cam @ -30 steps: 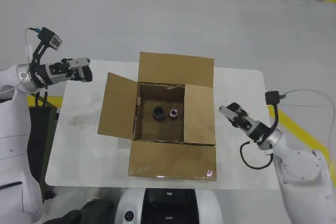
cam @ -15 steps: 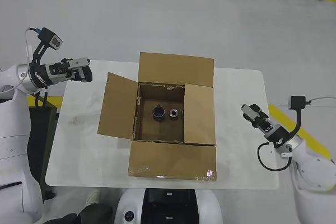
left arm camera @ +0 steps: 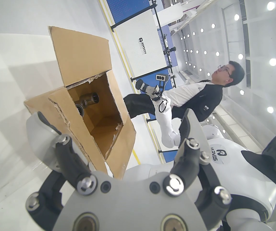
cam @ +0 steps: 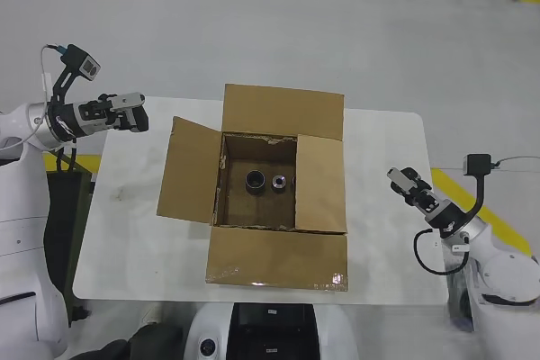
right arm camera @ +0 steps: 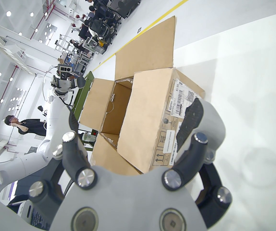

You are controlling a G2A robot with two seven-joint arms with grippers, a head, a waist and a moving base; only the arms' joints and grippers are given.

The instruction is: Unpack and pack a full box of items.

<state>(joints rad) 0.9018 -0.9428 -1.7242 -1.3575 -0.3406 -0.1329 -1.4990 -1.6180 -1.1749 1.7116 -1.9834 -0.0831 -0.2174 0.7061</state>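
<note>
Plain brown box [cam: 319, 189], white table [cam: 126, 225], dark metallic cylinder [cam: 255, 182].

The cardboard box [cam: 279, 256] stands mid-surface [cam: 135, 234], three flaps spread outward, the right one folded in over the opening. Inside, on its floor toward the far side, the larger cylindrical part [cam: 256, 182] lies just left of the smaller cylindrical part [cam: 280, 183]. The left gripper [cam: 137, 112] hangs at the surface's far left corner, the right gripper [cam: 397, 178] near its right edge.

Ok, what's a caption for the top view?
Open cardboard box, two metal parts inside; left end effector and right end effector flank it.
</note>
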